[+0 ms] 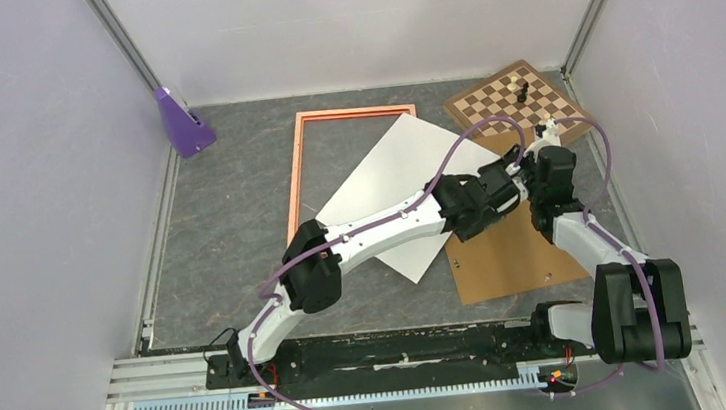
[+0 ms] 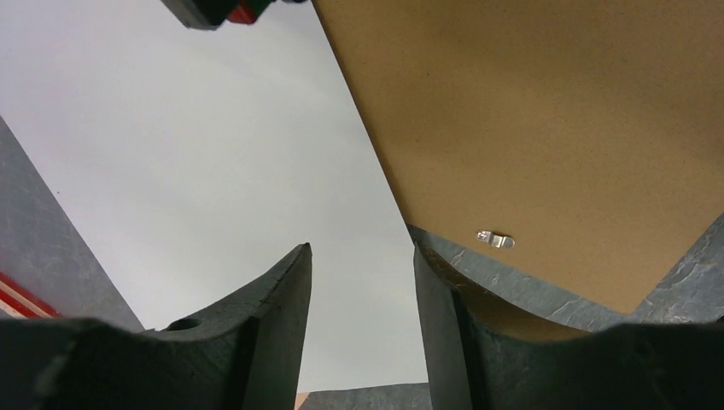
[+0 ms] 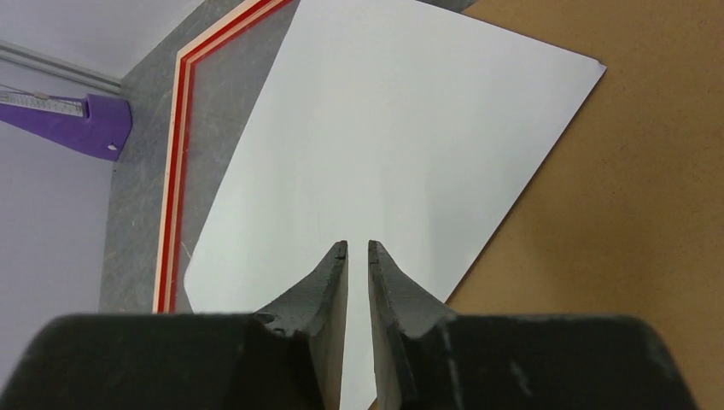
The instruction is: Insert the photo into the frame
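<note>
My left pincer [image 2: 363,252] hangs partly open, holding nothing. My right pincer [image 3: 358,245] is narrowed to a slit; it grips nothing. The photo [image 1: 387,178] lies white side up at centre, skewed across the frame [image 1: 294,181] and the brown board [image 1: 505,262].

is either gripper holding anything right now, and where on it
Left gripper is open, holding nothing. Right gripper is nearly shut over the photo, near its edge; it holds nothing.
</note>
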`<action>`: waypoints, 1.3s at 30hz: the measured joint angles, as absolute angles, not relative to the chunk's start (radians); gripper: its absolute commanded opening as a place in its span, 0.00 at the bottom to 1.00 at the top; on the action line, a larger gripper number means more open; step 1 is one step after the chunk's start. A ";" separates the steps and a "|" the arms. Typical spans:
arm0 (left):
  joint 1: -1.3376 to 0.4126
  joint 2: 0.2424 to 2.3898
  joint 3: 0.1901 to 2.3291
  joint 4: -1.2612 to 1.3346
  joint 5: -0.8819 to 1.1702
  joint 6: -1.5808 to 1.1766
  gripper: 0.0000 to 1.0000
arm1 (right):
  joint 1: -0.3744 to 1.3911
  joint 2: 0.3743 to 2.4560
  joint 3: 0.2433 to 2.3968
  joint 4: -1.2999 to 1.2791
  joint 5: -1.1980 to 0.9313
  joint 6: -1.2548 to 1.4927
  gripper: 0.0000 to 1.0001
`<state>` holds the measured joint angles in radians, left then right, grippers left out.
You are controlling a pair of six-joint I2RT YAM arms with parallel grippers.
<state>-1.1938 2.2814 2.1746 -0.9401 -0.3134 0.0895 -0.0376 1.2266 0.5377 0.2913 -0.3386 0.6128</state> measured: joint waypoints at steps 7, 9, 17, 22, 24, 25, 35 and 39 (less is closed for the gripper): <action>-1.162 2.261 2.131 -0.934 -0.232 0.089 0.62 | -0.044 1.240 0.538 0.281 -0.323 0.517 0.24; -1.126 2.230 2.080 -0.930 -0.176 0.089 0.67 | -0.044 1.241 0.538 0.263 -0.316 0.461 0.27; -0.780 2.075 1.940 -0.908 0.072 0.090 0.76 | -0.043 1.269 0.538 0.221 -0.348 0.256 0.56; -0.603 2.069 1.940 -0.881 0.176 0.090 0.76 | -0.041 1.275 0.504 0.212 -0.396 0.189 0.61; -0.559 2.086 1.953 -0.882 0.212 0.090 0.76 | -0.037 1.275 0.472 0.216 -0.414 0.182 0.61; -0.540 2.104 1.972 -0.883 0.232 0.090 0.76 | -0.033 1.275 0.453 0.216 -0.422 0.182 0.61; -0.405 2.317 2.078 -0.852 0.383 0.090 0.76 | 0.041 1.271 0.356 0.303 -0.462 0.204 0.63; -0.363 2.384 2.136 -0.858 0.449 0.089 0.76 | 0.044 1.271 0.336 0.345 -0.473 0.222 0.63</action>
<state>-0.3630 2.3840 2.1361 -0.8581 0.4488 0.0895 0.0441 1.2705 0.3359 0.3450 -0.4728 0.2218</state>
